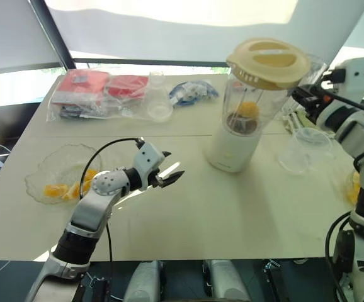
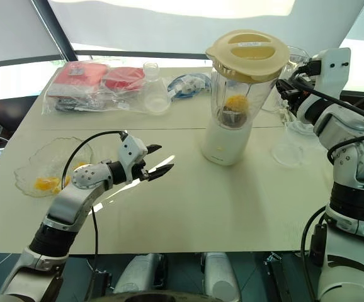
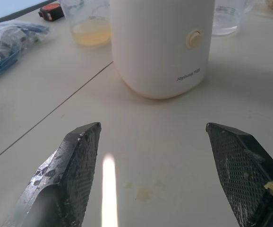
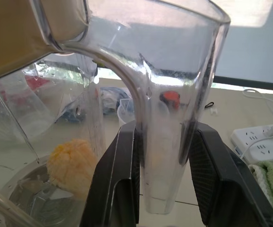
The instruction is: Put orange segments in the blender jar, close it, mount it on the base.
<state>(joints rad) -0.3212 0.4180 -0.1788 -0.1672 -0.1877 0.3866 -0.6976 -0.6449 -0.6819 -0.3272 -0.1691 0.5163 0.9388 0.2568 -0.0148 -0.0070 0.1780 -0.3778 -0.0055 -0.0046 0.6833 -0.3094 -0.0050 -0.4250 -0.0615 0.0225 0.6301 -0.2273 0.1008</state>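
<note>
Right wrist view showed the right gripper (image 4: 164, 179) clamped on the blender jar's (image 1: 257, 94) handle, orange segments (image 4: 72, 163) inside. The lidded jar sat on the base (image 1: 232, 148), at two o'clock from the left gripper (image 1: 168, 170), whose jaws stood apart above the table (image 1: 232, 214).

Clear glossy plastic jar (image 4: 174, 118) with matt cream lid (image 1: 268, 61); smooth cream plastic base (image 3: 160, 47); matt table (image 1: 232, 214); textured black finger pads (image 3: 80, 170).

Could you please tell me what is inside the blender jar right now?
An orange segment lies at the bottom of the blender jar. The lid and the jar's reflections hide whether more lie there.
</note>
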